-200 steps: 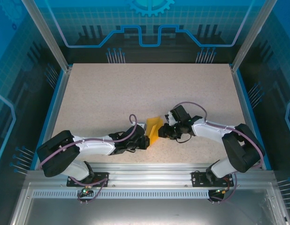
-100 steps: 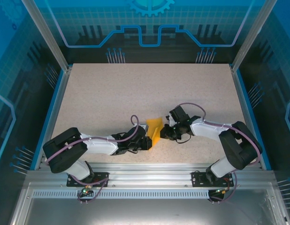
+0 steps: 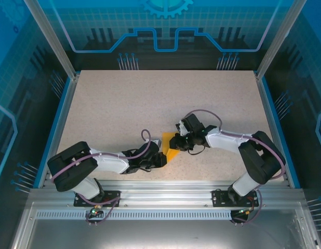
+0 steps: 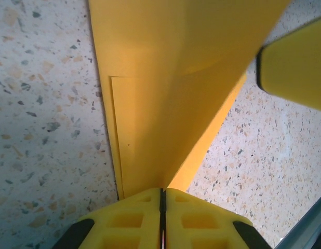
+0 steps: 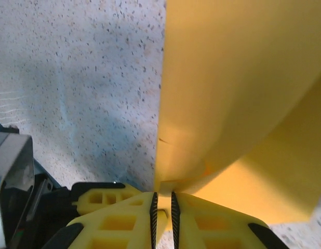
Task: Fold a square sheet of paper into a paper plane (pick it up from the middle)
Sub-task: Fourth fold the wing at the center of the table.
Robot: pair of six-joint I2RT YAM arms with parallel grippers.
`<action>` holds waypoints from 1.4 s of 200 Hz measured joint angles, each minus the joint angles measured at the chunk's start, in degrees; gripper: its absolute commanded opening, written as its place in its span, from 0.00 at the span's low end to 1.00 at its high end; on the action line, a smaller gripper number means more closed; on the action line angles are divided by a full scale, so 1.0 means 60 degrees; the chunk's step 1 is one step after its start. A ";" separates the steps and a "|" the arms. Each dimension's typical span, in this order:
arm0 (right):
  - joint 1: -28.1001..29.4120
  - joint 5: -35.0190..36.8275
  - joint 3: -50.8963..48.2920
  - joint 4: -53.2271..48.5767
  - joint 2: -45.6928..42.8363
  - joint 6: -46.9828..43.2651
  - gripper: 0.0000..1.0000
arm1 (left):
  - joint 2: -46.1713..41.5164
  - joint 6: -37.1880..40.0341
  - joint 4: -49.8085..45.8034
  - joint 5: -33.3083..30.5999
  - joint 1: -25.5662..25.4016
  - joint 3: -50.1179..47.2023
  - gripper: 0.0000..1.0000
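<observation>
Now I see the folded yellow paper (image 3: 170, 147) near the front of the table (image 3: 124, 104), between my arms. The left gripper (image 4: 162, 194) and right gripper (image 5: 163, 196) each pinch an edge, jaws clamped.

Folded orange paper (image 3: 171, 150) on speckled table (image 3: 124, 104), left tool (image 3: 163, 154) and right tool (image 3: 177, 141) meeting at it

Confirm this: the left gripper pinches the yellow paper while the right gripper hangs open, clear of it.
Not quite. The right gripper is not open and clear: the right wrist view shows its jaws shut on the edge of the paper. The left gripper does pinch the paper, as you said.
</observation>
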 measured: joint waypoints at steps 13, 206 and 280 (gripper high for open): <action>0.0000 -0.0058 0.0055 0.0102 0.0200 0.0033 0.17 | 0.0000 -0.0036 0.0036 0.0000 0.0000 -0.0022 0.14; 0.0004 -0.0113 0.0321 0.0127 0.0586 0.0058 0.17 | -0.0554 0.0477 -0.0798 -0.0313 -0.0219 -0.0120 0.26; 0.0033 -0.0127 0.0328 0.0131 0.0605 0.0058 0.17 | -0.0597 0.0732 -0.1005 -0.0433 -0.0219 -0.0117 0.13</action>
